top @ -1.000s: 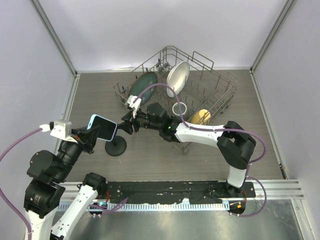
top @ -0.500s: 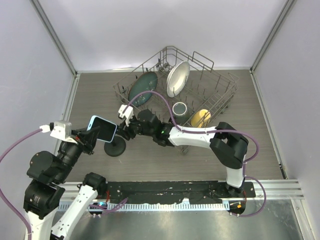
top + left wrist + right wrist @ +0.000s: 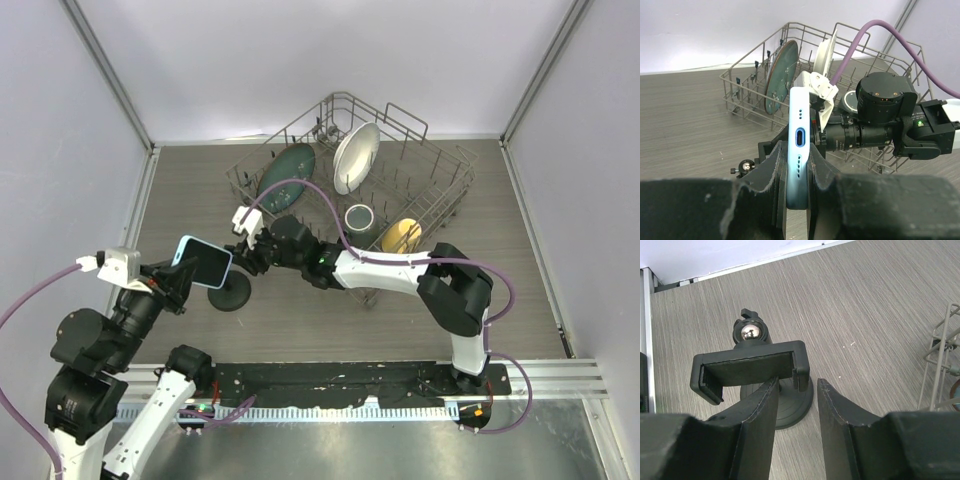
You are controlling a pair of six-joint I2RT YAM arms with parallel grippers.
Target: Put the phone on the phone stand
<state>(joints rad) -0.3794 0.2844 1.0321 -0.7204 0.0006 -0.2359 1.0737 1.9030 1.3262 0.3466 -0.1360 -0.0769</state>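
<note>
Phone up, stand waiting: my left pincer [image 3: 796, 167] clamps the phone [image 3: 799, 145] edge-on, clear of the bench [image 3: 330, 320], just left of the phone stand [image 3: 747, 367], its cradle unfilled, while my right pincer [image 3: 797, 385] hovers beside it, jaws parted, holding nothing.

Top camera looks down from behind; close right wrist camera shares the phone stand [image 3: 747, 369].

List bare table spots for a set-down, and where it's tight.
Free: table front-right, between dish rack, right wall and near rail; also the back-left strip between rack and left wall. Tight: centre-left, where the phone in the left claw, the phone stand and the right claw bunch together.
</note>
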